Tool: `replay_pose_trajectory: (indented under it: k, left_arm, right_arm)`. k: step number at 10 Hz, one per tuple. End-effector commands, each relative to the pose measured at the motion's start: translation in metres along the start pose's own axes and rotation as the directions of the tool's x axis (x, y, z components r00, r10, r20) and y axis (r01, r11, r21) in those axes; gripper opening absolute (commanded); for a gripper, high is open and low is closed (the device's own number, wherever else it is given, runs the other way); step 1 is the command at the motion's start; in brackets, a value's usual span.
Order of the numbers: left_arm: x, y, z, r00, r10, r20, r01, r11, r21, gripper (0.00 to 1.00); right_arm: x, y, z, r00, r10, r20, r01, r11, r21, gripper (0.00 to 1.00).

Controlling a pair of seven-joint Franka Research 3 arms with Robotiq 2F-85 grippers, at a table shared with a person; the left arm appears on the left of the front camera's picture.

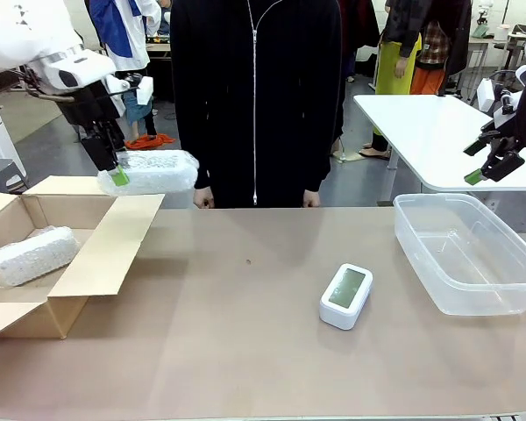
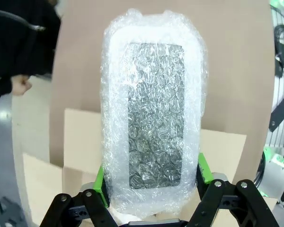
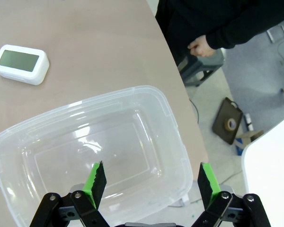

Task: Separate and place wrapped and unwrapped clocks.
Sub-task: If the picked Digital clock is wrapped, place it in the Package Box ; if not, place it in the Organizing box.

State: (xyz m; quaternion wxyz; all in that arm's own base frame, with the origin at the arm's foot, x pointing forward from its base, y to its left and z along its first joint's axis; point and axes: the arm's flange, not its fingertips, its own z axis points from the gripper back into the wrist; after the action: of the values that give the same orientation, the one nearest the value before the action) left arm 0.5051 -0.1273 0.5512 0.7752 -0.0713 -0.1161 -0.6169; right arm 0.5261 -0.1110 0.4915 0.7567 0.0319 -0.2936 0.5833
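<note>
At the left of the table (image 1: pixel 245 351) an open cardboard box (image 1: pixel 105 250) lies with its flaps spread; inside it rests one wrapped bundle (image 1: pixel 31 255), lying on its side against the box floor; above the box's right-hand flap the left gripper (image 1: pixel 116 175) hangs in the air with its jaws clamped on one end of a second wrapped bundle (image 1: pixel 155 171), held level; from the left wrist the green pads (image 2: pixel 100 182) press both sides of that bundle (image 2: pixel 154 113), whose grey speckled face shows through the bubble wrap; a person in black (image 1: pixel 254 96) stands at the far edge, both hands low by the tabletop; right of centre the bare white clock (image 1: pixel 345 296) lies flat on the table, screen up, apart from everything; further right stands a clear plastic tub (image 1: pixel 412 241); the right gripper (image 1: pixel 494 168) hovers above it, jaws spread wide and holding nothing, looking down into the tub (image 3: pixel 175 127) with the clock (image 3: pixel 21 64) beyond it.
</note>
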Motion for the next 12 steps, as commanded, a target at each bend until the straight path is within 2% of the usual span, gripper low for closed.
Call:
replay_pose_trajectory:
  k: [1,3,4,6,9,11,12]
  left_arm:
    - [-0.028,0.002,0.008,0.994,0.109,0.008,-0.110,0.992,0.063,0.83]
    - [-0.069,0.012,0.025,0.957,0.280,0.082,-0.289,0.948,0.135,0.83]
    - [-0.091,0.016,0.034,0.910,0.395,0.127,-0.414,0.888,0.200,0.83]
    - [-0.135,0.020,0.045,0.811,0.536,0.233,-0.581,0.782,0.224,0.83]
    - [-0.173,0.015,0.032,0.650,0.693,0.311,-0.759,0.615,0.214,0.83]
    - [-0.179,0.001,0.012,0.485,0.807,0.337,-0.875,0.448,0.184,0.83]
    - [-0.181,-0.007,0.003,0.431,0.839,0.332,-0.902,0.401,0.158,0.83]
  right_arm:
    - [-0.001,0.001,0.000,1.000,0.005,0.000,-0.005,1.000,0.003,1.00]
    - [-0.001,0.001,0.000,1.000,0.005,0.000,-0.005,1.000,0.003,1.00]
    - [-0.001,0.001,0.000,1.000,0.005,0.000,-0.005,1.000,0.003,1.00]
    - [-0.001,0.001,0.000,1.000,0.005,0.000,-0.005,1.000,0.003,1.00]
    - [-0.001,0.001,0.000,1.000,0.005,0.000,-0.005,1.000,0.003,1.00]
    - [-0.001,0.001,0.000,1.000,0.005,0.000,-0.005,1.000,0.003,1.00]
    - [-0.001,0.001,0.000,1.000,0.005,0.000,-0.005,1.000,0.003,1.00]
